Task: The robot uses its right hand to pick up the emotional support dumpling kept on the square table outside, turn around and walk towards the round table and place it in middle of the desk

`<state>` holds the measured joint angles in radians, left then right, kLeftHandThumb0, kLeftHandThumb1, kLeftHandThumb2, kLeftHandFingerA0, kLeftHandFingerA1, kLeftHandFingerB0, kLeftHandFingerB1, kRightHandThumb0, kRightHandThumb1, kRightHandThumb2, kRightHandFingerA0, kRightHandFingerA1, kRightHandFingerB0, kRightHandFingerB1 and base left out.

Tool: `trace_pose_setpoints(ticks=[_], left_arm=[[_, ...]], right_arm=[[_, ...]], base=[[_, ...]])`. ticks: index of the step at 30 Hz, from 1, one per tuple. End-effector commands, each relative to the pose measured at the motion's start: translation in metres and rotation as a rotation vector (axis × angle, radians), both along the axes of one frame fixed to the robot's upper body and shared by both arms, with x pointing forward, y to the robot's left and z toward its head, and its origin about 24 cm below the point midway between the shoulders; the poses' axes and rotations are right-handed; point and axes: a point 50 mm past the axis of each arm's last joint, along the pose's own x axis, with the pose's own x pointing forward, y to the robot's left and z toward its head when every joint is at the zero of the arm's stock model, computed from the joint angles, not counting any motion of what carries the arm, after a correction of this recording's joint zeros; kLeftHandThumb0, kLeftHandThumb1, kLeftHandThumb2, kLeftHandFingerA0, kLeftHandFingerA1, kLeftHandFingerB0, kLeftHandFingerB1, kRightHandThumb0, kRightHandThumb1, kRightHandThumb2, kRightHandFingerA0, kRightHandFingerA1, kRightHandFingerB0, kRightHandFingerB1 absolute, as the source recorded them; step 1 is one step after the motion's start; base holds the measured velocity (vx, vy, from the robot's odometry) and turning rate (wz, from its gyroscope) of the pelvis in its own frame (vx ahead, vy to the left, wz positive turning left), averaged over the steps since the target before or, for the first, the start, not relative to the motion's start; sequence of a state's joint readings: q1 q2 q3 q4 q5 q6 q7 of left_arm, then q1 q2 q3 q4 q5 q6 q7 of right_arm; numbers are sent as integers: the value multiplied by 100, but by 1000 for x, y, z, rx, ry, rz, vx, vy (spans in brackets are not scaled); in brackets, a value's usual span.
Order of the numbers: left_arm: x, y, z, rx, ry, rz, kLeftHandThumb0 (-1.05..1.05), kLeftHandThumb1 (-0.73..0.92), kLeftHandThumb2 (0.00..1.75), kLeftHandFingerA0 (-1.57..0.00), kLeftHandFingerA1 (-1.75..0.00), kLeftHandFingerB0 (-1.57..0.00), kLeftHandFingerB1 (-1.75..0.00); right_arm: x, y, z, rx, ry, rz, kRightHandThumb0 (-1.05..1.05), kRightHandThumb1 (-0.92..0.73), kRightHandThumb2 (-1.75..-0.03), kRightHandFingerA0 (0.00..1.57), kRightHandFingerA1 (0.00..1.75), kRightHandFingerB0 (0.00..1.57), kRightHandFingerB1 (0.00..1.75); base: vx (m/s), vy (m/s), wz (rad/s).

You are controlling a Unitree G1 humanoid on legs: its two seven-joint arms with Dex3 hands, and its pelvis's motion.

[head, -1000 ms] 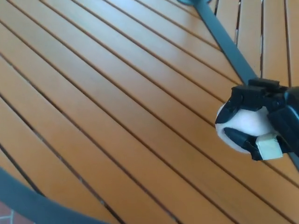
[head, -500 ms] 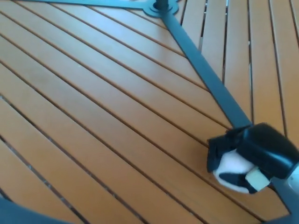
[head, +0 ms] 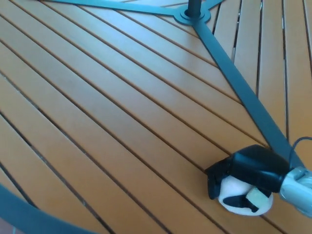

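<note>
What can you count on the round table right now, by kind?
White dumpling: 1, held in the right robot hand
Dark metal hub at the table centre: 1
Dark metal spokes: 3 visible
Total: 5

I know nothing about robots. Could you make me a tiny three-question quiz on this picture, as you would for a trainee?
1. True or false: the right hand is shut on the white dumpling.
2. The dark metal hub lies toward which edge of the picture: A top, B bottom, C left?
3. Fill in: the wooden slat table has dark metal ___ running out from the hub.

Key: 1 true; 2 A; 3 bars.
</note>
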<state>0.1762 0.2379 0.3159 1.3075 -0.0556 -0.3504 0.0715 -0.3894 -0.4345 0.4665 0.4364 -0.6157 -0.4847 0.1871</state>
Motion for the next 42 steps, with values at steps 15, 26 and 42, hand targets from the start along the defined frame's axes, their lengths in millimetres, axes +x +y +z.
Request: trace_pose_setpoints(ticks=[15, 26, 42], left_arm=[[-2, 3, 2, 22, -10, -12, -20, 62, 60, -80, -90, -83, -69], [-1, 1, 2, 24, -4, -26, -24, 61, 58, -80, -87, -82, -68], [1, 1, 2, 24, -8, -21, -22, 61, 57, -79, -84, -82, -67]], right_arm=[[23, -6, -8, -155, -145, -90, -26, -76, -70, 75, 99, 59, 65], [13, -7, -21, -429, -139, -121, -94, -70, -85, 0, 0, 0, 0], [0, 13, 30, -224, -156, -138, -102, -90, -67, 0, 0, 0, 0]], base=[[0, 0, 0], [0, 0, 0], [0, 0, 0]])
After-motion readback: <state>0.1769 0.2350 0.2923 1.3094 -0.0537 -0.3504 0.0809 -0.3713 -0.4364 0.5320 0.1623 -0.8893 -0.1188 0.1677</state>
